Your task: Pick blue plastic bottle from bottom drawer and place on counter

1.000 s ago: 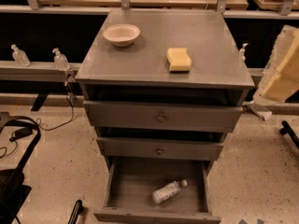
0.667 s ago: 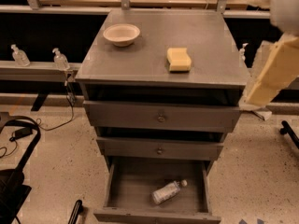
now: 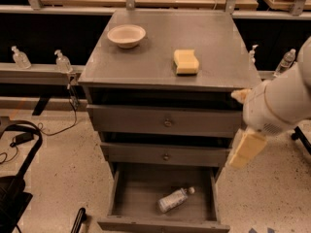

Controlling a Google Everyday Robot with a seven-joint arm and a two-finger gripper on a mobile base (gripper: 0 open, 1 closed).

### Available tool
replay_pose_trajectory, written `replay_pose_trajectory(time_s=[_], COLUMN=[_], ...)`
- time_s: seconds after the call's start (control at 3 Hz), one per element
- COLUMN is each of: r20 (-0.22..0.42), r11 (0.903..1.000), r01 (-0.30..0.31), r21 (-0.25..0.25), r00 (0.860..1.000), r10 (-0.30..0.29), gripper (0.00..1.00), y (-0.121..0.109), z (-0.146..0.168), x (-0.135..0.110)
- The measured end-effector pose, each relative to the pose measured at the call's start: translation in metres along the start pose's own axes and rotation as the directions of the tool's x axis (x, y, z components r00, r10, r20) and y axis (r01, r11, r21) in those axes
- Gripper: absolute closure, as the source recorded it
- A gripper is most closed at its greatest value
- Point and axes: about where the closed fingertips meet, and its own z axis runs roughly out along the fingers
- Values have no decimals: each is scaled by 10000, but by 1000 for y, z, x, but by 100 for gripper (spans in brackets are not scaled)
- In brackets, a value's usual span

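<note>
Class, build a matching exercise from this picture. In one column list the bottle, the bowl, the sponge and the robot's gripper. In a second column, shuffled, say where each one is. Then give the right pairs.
Things
1. blue plastic bottle
2. bowl
3. yellow sponge
4. gripper

Places
A. on the counter, right of its centre
B. in the air beyond the counter's right edge, about level with its top
C. lying on its side in the open bottom drawer
D. on the counter, towards its back left

Pairs: 1-C, 2-D, 3-A, 4-B
</note>
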Motion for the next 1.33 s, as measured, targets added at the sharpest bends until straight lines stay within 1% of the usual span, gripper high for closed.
replay_pose_trajectory(time_s=[0.33, 0.67, 1.0, 1.33], r20=[-197, -125, 551, 1495], r11=[9992, 9934, 9674, 9163], r01=[-148, 162, 1377, 2872], r21=[-368, -1132, -2126, -2792], r00=[9997, 9998, 9901, 9556], r10=[141, -177, -1289, -2539], gripper=[0, 0, 0, 0], y=[19, 20, 36, 76], z=[22, 53, 129, 204], x=[13, 4, -5, -7])
